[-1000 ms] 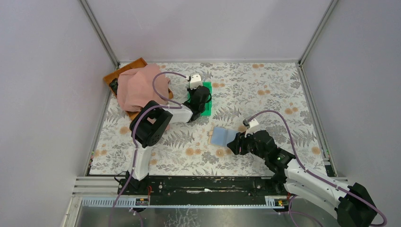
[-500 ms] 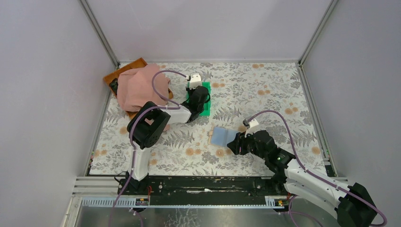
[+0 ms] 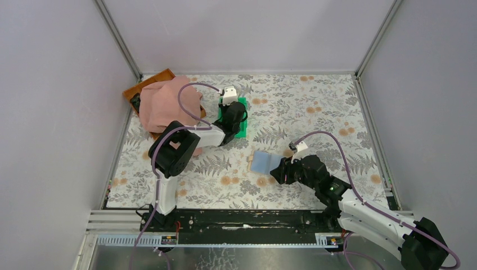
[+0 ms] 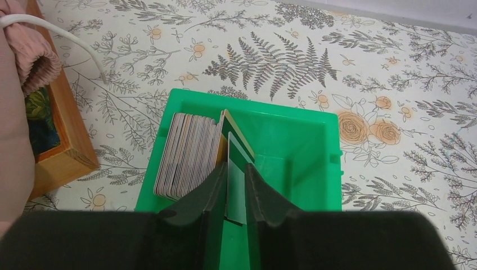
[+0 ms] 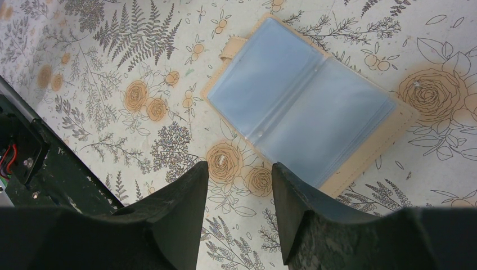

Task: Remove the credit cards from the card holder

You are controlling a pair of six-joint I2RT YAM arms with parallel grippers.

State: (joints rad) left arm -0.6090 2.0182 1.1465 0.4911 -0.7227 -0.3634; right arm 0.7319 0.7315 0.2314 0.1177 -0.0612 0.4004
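- At the right gripper, lower middle of the right wrist view: stands half open, holds nothing, hangs near the card holder.
- In the upper centre of that view: lies spread flat on the floral cloth, pale blue sleeves up, tan border showing. Looks empty on the two pages in sight (no card visible under the plastic).
- At the left gripper, bottom middle of the left wrist view: reaches down into the green bin, with one of the credit cards on edge in the narrow gap between the jaws. Not clamped, but loose.
- Left of it in the bin: a packed stack on edge, a yellow card with a dark stripe leaning against it.
- Judged for handling: thin, light, stiff and slick, so likely to slip from a loose pinch, yet hard to damage. Best taken by a free edge, pinched across both faces, never flat from above.
- For anything hidden in the sleeves: probably needs the holder pinned down first, being soft and light enough to drag along.
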